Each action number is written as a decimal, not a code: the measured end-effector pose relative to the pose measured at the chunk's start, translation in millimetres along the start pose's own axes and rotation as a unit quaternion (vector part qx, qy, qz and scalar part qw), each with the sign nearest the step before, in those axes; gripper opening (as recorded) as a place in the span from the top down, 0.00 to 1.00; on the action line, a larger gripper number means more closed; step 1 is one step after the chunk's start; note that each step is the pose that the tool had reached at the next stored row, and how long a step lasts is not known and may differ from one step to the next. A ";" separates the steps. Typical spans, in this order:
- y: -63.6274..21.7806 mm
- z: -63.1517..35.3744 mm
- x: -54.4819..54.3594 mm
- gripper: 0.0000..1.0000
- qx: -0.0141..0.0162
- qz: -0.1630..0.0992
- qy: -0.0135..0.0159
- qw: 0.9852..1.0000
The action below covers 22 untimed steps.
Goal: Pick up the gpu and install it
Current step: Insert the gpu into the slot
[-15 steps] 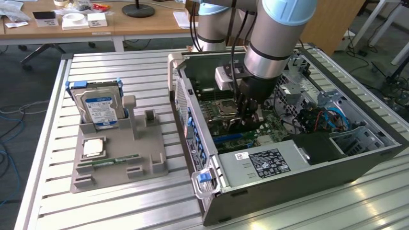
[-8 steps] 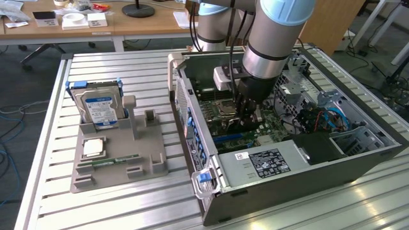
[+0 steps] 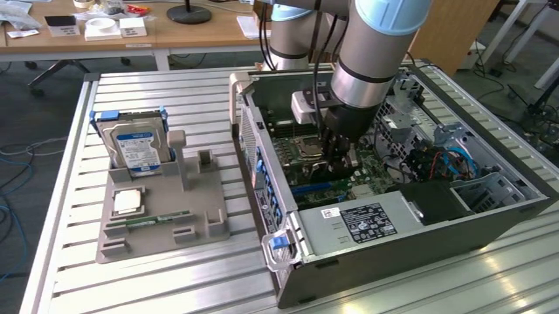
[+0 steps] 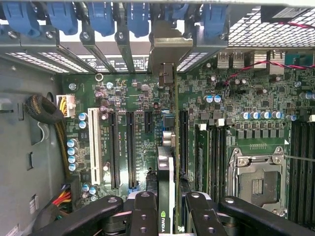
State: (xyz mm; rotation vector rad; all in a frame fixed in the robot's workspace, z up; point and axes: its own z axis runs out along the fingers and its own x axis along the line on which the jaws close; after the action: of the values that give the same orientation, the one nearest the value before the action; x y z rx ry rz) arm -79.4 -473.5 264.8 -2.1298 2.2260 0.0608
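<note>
The gpu [image 4: 167, 162] shows edge-on in the wrist view, a thin dark card standing upright over the motherboard [image 4: 231, 98]. Its silver end bracket [image 4: 165, 49] sits against the row of rear slot openings. My gripper [image 4: 170, 216] is shut on the card's top edge, with black fingers [image 4: 142, 211] on either side. In the exterior view the gripper [image 3: 336, 156] reaches down into the open computer case [image 3: 393, 222], and the dark gpu [image 3: 328, 171] hangs below it, close to the board. Whether the card is seated in a slot cannot be told.
Long black expansion slots [image 4: 130, 147] and a white slot [image 4: 93, 145] lie beside the card; the CPU socket [image 4: 256, 182] is on its other side. On the exterior view's left, a grey fixture [image 3: 162, 209] holds a hard drive [image 3: 135, 147] and a RAM stick [image 3: 148, 221].
</note>
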 end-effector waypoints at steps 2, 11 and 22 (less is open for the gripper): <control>0.1 0.0 0.0 0.73 0.000 0.000 0.000 1.000; 3.7 2.5 0.4 0.73 0.000 0.000 0.000 1.000; 7.0 7.8 0.9 0.73 0.000 0.000 0.000 1.000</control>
State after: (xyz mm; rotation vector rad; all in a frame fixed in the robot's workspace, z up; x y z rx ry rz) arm -86.3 -473.5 256.8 -2.1289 2.2266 0.0609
